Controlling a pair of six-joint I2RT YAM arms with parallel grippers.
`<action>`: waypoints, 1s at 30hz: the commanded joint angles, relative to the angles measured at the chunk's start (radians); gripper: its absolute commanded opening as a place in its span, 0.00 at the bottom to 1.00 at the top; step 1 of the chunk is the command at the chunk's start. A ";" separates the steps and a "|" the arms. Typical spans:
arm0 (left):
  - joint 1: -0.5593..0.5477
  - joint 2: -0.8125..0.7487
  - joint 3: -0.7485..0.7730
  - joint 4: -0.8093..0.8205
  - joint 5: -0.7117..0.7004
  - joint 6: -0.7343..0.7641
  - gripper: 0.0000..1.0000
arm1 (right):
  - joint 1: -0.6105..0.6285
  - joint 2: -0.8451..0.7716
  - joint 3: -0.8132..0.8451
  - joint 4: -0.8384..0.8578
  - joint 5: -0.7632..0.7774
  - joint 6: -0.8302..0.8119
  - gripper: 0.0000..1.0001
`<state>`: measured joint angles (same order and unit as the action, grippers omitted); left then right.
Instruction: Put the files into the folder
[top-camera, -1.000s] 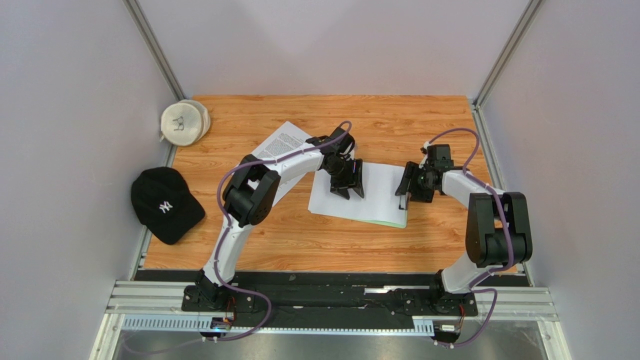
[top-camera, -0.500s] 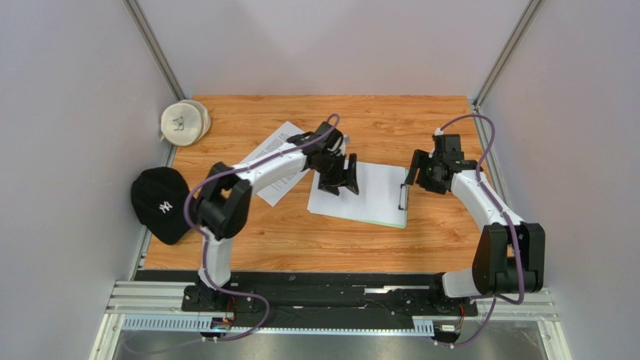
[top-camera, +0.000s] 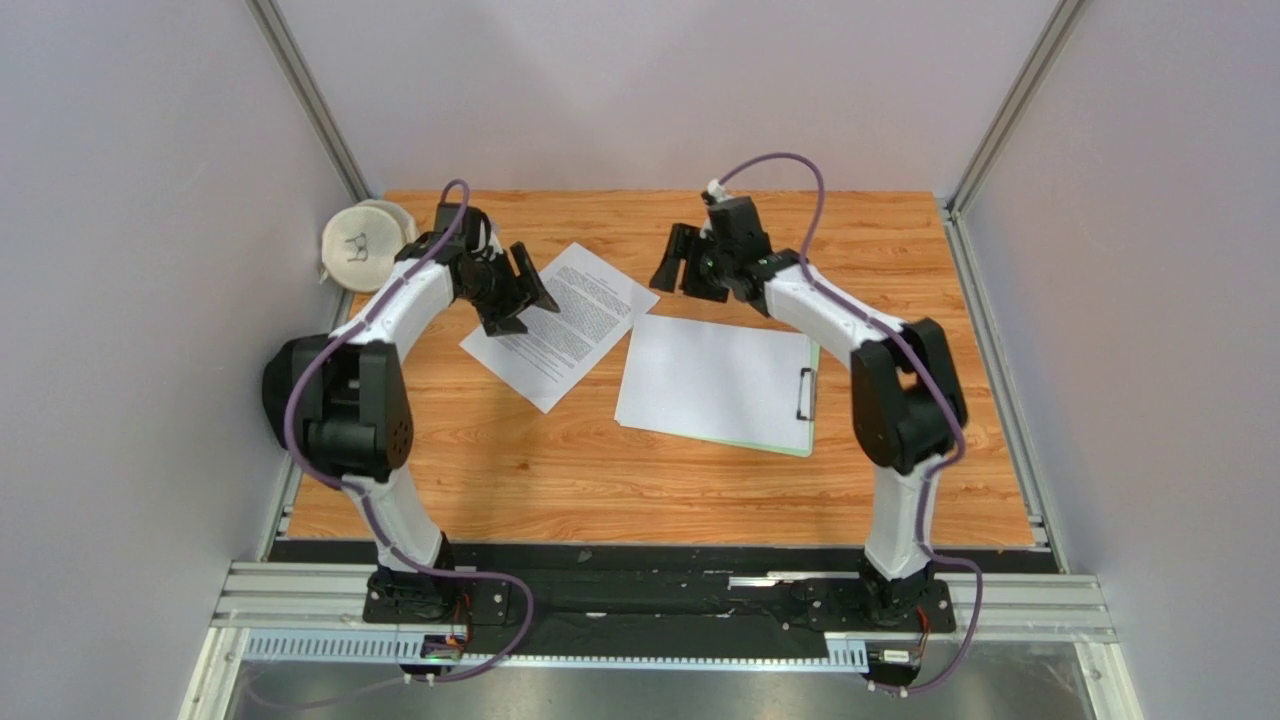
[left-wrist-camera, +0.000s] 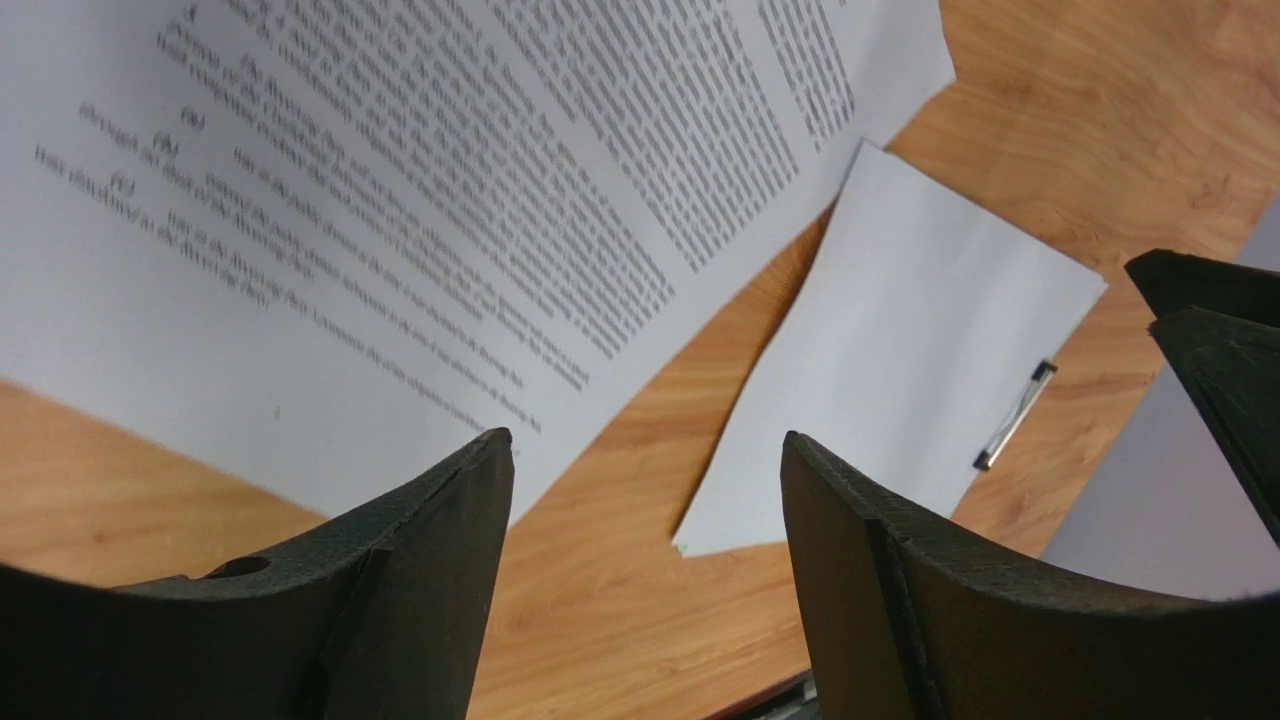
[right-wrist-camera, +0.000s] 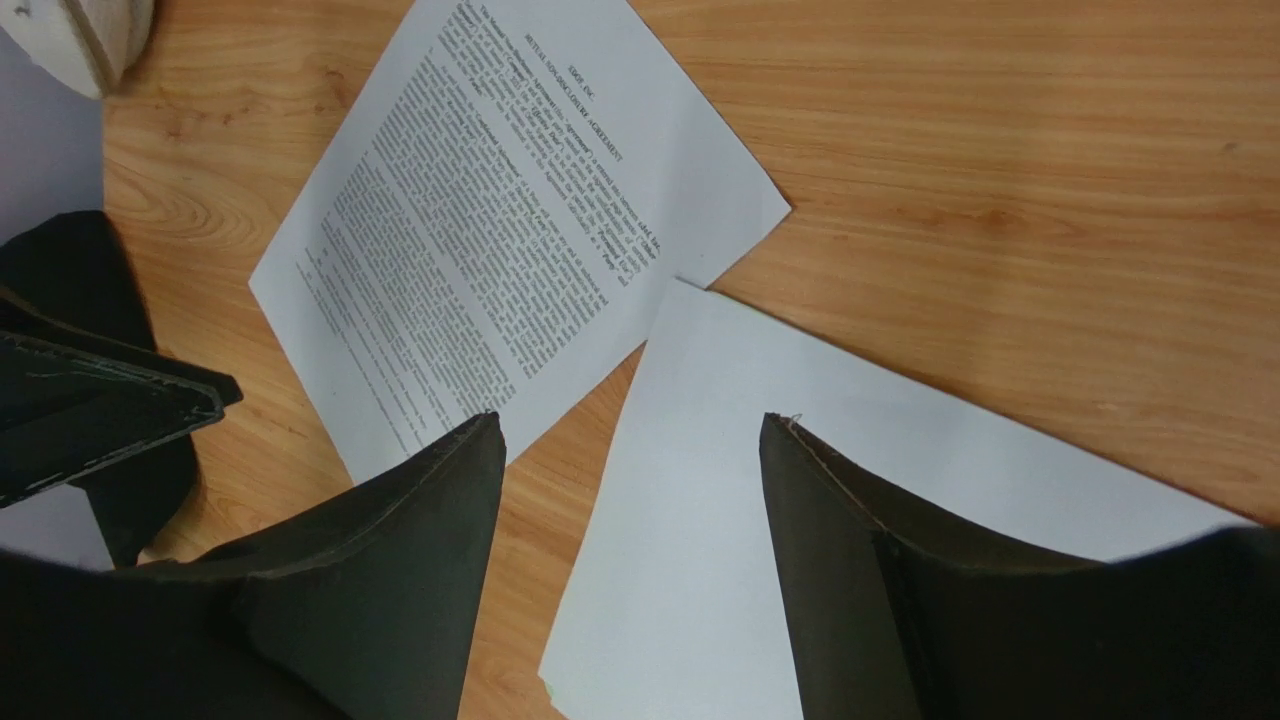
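Just left of files — white bundle

Table: the folder lies flat right of centre, its clip at the right short edge. One sheet lies on the folder and covers nearly all of it.

A second, printed sheet lies flat on the table to the left of the folder and slightly behind it, turned at an angle. Its right edge meets the far left corner of the folder's sheet. Which one overlaps cannot be told.

The far cap sits in the far left corner. The near cap lies at the left edge, partly behind the left arm.

The left gripper is above the printed sheet's far left corner. The right gripper is behind the folder, near the printed sheet's far right corner.
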<state>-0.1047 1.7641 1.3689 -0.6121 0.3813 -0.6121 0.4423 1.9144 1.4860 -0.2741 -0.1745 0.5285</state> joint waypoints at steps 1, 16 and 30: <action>0.000 0.193 0.153 0.011 0.059 -0.018 0.74 | -0.007 0.241 0.317 -0.075 0.016 -0.019 0.67; 0.002 0.252 0.088 0.138 0.013 -0.137 0.71 | 0.015 0.514 0.556 -0.195 0.081 -0.114 0.49; 0.000 0.241 0.062 0.144 0.034 -0.115 0.71 | 0.016 0.535 0.526 -0.146 0.003 -0.050 0.16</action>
<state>-0.1024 2.0422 1.4311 -0.4900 0.3920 -0.7322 0.4503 2.4313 2.0094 -0.4622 -0.1280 0.4545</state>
